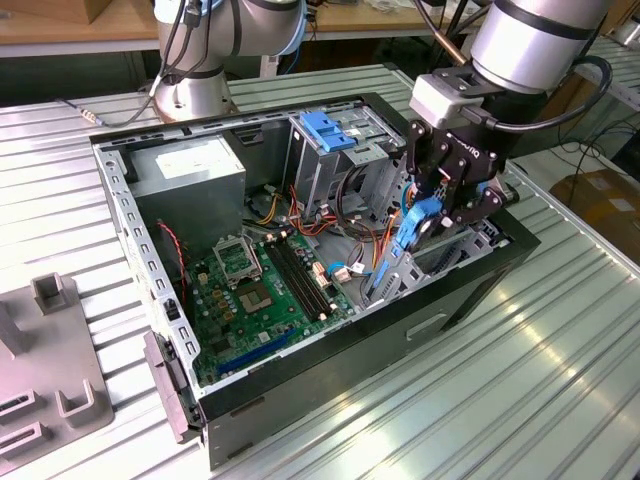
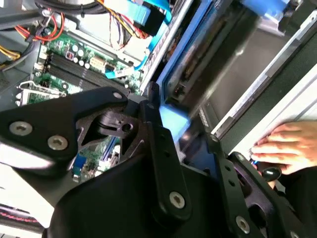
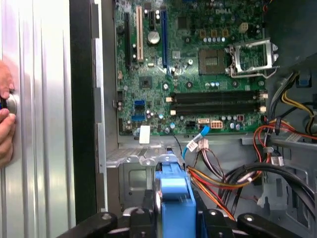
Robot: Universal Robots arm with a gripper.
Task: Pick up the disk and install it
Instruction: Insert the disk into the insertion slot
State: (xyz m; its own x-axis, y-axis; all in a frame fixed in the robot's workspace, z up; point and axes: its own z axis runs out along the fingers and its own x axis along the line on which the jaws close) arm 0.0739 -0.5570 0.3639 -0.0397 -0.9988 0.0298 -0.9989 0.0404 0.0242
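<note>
Blue-framed and tilted steeply on edge, the disk [image 1: 405,240] hangs partly down inside one end of an open computer case [image 1: 350,360], clamped by its frame between the fingers of the black gripper [image 1: 425,215]. In both wrist views the fingers press on either side of the blue plastic [image 3: 174,198], and the second wrist view shows the gripper [image 2: 171,124] closed on that same edge, with the disk's dark face running away from it.

One case lies on its side on a ribbed metal table [image 1: 560,380]. Inside are one green circuit board [image 1: 255,300], one grey box with a white sticker [image 1: 190,170] in the far corner, and one metal drive cage [image 1: 350,165] with a single bare blue bracket [image 1: 325,130] on top. A tangle of red, orange, yellow and black cables [image 1: 310,215] lies between the cage and the board. The first wrist view shows these cables [image 3: 233,178] close beside the disk's lower end.

Two robot arms are visible in the exterior view, the one holding the disk and the base of a second arm [image 1: 195,70] behind the case. One grey fixture [image 1: 50,390] sits on the table at the exterior view's left. A person's hand [image 3: 5,119] rests on the table outside the case wall.
</note>
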